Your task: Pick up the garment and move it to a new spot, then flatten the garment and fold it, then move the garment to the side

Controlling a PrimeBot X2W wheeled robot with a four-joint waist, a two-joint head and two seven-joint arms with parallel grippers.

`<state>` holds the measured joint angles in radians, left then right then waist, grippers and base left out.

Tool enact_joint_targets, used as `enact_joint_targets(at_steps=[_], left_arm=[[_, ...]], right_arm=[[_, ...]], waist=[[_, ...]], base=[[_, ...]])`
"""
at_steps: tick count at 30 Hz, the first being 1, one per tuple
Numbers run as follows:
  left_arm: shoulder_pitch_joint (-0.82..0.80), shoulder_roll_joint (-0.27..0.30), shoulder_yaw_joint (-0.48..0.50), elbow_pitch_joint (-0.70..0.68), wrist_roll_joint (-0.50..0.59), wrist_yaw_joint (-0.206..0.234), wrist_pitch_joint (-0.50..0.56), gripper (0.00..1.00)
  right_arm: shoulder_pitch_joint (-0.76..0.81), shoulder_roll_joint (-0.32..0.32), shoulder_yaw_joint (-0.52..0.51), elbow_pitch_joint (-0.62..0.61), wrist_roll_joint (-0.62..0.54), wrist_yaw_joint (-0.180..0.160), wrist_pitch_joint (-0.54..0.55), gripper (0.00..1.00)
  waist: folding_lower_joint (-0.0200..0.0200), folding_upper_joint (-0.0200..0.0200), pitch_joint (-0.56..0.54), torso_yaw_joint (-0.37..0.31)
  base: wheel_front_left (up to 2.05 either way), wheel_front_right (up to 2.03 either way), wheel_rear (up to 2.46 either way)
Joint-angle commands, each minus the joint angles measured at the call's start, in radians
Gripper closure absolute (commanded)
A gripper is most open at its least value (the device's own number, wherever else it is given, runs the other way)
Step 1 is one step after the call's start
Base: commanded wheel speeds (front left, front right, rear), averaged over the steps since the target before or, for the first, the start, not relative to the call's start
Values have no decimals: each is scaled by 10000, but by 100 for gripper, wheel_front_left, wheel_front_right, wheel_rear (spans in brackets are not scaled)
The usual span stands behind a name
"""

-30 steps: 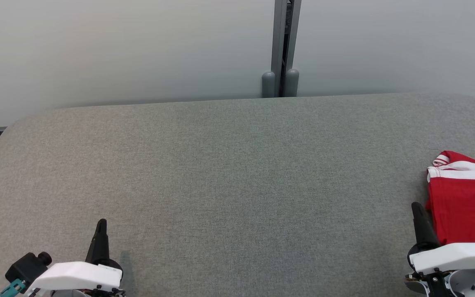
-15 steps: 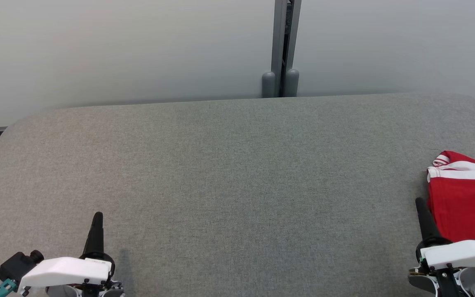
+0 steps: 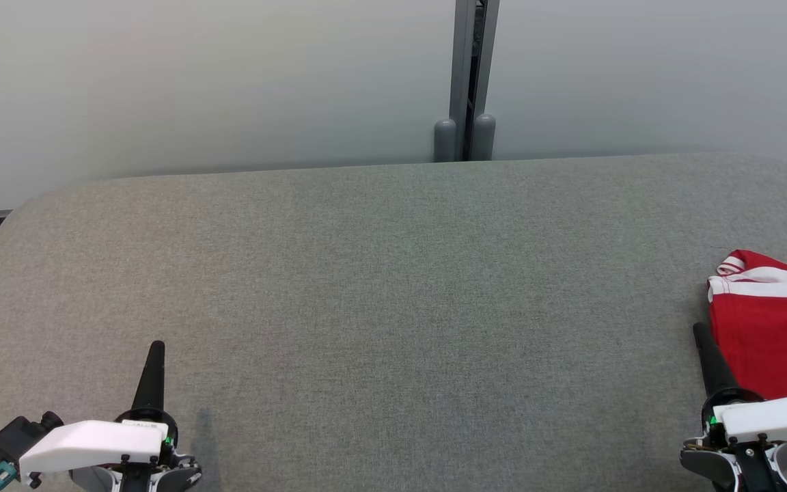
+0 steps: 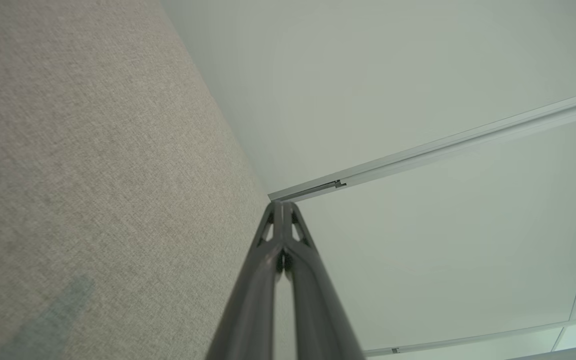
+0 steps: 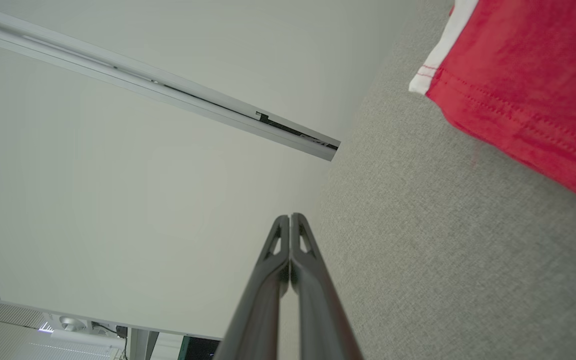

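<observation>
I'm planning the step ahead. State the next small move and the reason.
Probably just park both hands: the red garment already lies seemingly folded at the right side of the table, and the left hand and right hand are shut, empty, apart from it.

Red garment [image 3: 769,335], white stripes, folded, table's right edge.

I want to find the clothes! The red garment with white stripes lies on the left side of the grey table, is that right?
No, the side is wrong. The red garment with white stripes lies on the right side of the grey table, near the right pincer. The head view shows it.
</observation>
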<state>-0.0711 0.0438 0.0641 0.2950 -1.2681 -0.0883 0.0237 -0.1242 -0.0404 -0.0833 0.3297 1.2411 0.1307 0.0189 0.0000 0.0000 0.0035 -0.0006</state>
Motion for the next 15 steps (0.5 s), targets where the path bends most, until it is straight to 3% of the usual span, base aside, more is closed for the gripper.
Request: enact_joint_targets(at_steps=[1,15], left_arm=[[-267,63,76,-125,-268,-92,54,100],[-316,73,236,-269,-1417,-212,371,100]], right_arm=[[1,-97,-40,-165,267,1,101,100],[71,-114,-150,-427,1502,1,425,100]], waist=[[0,0,0,0],[0,0,-2,2]], base=[[0,0,0],[0,0,0]])
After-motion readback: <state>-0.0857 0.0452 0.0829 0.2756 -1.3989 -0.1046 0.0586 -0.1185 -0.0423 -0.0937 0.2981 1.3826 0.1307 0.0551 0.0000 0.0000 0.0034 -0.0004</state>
